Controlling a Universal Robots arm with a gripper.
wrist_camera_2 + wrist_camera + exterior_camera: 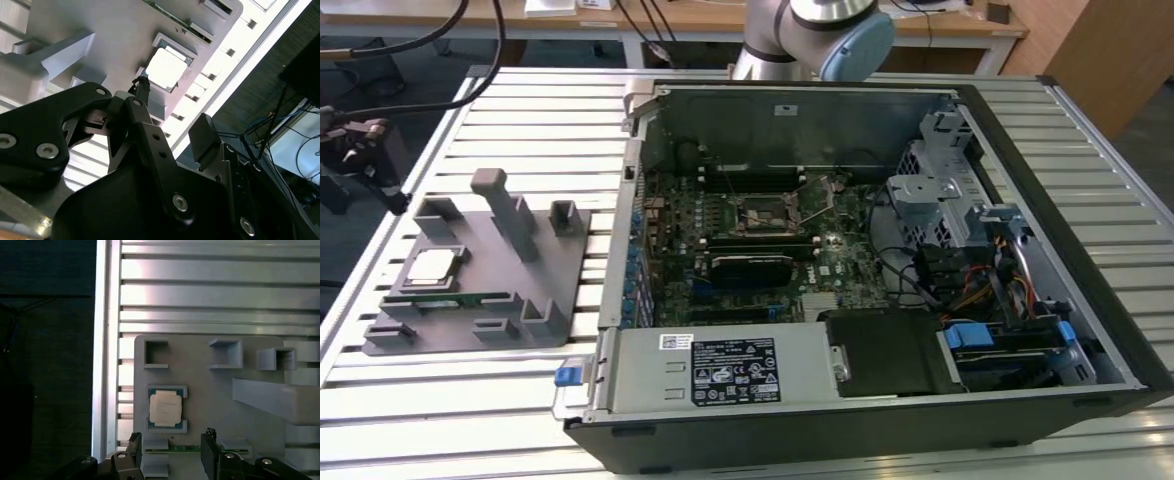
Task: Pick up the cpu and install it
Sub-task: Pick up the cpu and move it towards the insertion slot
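Observation:
The cpu (pixel 432 266), a small square chip with a shiny silver top, lies flat in a holder on the grey fixture plate (pixel 520 260) at the exterior view's left. In the first wrist view the cpu (pixel 165 407) sits just beyond my gripper (pixel 171 442), whose two black fingers stand apart with nothing between them. In the second wrist view the cpu (pixel 164 68) shows bright, past my gripper (pixel 172 110). The gripper is open and apart from the chip. The black socket frame (pixel 767 212) sits in the middle of the motherboard.
An open computer case (pixel 1014 150) holds the motherboard, drive bays and cables. A long green memory stick (pixel 447 297) lies on the fixture plate beside the cpu. Grey posts (pixel 500 205) rise from the plate. The slatted metal table (pixel 454 400) ends close to the plate.

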